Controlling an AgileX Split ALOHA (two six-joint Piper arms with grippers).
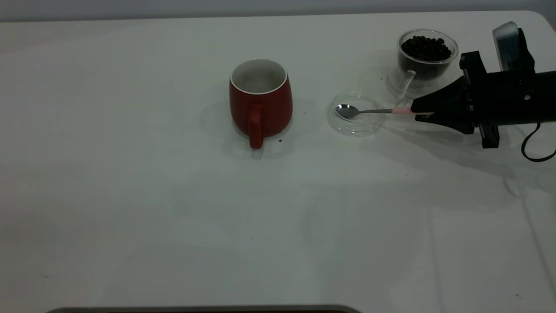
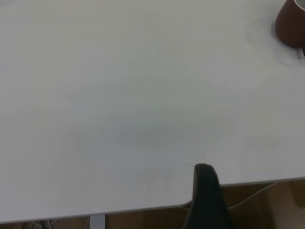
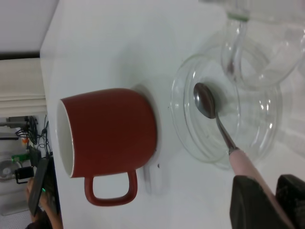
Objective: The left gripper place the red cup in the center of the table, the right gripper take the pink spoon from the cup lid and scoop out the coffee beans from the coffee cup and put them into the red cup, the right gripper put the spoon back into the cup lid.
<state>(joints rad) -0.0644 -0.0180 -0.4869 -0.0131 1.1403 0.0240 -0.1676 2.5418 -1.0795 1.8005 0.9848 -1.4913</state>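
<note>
The red cup [image 1: 260, 98] stands upright near the middle of the table [image 1: 173, 195], its handle toward the front edge; it also shows in the right wrist view [image 3: 109, 136] and the left wrist view [image 2: 289, 24]. To its right lies the clear cup lid [image 1: 360, 126] with the pink spoon [image 1: 347, 111] resting bowl-down in it. My right gripper [image 1: 419, 111] is shut on the spoon's pink handle [image 3: 240, 160]. Behind the lid stands the glass coffee cup [image 1: 428, 54], full of coffee beans [image 1: 425, 48]. Of my left gripper only one dark finger [image 2: 206, 191] shows, at the table's edge, far from the red cup.
A black cable [image 1: 534, 152] hangs in a loop from the right arm. A dark speck [image 1: 280, 140] lies in front of the red cup. Beyond the table's far side, a person's hand [image 3: 35, 195] and some equipment show in the right wrist view.
</note>
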